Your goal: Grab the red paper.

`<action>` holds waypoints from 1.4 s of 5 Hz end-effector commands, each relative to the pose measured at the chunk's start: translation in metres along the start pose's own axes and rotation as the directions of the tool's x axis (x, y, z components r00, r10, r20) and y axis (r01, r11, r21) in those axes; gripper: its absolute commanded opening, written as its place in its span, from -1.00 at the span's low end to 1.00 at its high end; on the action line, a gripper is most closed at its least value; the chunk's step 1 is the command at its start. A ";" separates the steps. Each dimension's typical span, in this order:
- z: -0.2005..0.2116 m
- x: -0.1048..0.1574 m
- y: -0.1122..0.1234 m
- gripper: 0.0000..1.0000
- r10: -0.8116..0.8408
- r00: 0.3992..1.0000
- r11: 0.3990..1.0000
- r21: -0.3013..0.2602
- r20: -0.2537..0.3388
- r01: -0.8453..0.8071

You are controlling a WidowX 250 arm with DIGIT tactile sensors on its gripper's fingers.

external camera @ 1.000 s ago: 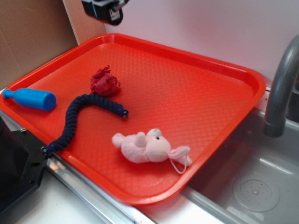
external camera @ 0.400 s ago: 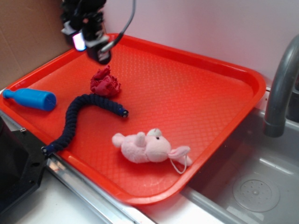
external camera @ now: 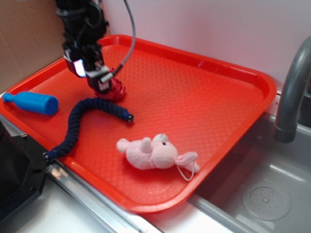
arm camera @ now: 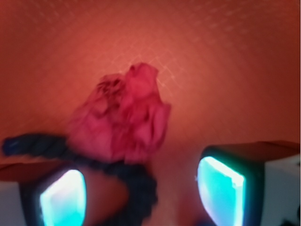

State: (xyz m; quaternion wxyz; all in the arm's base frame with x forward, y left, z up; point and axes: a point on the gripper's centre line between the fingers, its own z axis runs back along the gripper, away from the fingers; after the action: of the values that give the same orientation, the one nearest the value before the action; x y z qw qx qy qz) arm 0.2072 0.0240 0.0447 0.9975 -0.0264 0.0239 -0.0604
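Two glowing cyan pads (arm camera: 63, 197) framed the bottom of the wrist view, set wide apart with nothing between them, so the gripper (external camera: 99, 82) stood released. Just beyond the pads the navy rope (arm camera: 120, 181) curved across under the left one, and right behind it sat the red paper (arm camera: 124, 117), a crumpled crimson wad slightly left of the midline between the fingers and ahead of them, not yet enclosed. From the exterior view the gripper hung low over the orange-red tray (external camera: 218, 111), its tip right at the paper's near-left edge (contact could not be judged). The rope trailed away toward the tray's front rim. Well off to one side lay a blue bottle-shaped toy (external camera: 31, 102); well off the other way, a pink plush animal (external camera: 155, 153).
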 end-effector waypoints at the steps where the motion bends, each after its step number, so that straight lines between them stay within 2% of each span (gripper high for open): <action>1: -0.033 0.025 -0.019 1.00 -0.064 0.998 0.998 -0.017 -0.019 0.064; 2: -0.042 0.030 -0.023 1.00 -0.066 0.997 0.998 0.001 -0.032 0.066; 3: -0.033 0.034 -0.028 1.00 -0.085 0.996 0.996 0.003 0.004 0.085; 4: -0.030 0.031 -0.028 -1.00 -0.045 0.999 0.999 0.007 0.022 0.045; 5: -0.030 0.026 -0.025 -1.00 -0.031 0.999 0.999 -0.004 0.016 0.031; 7: -0.038 0.038 -0.027 -1.00 -0.019 1.000 1.000 -0.019 0.007 0.019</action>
State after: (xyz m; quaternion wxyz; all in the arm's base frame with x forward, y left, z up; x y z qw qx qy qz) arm 0.2431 -0.0041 0.0126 0.9975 -0.0318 0.0148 -0.0611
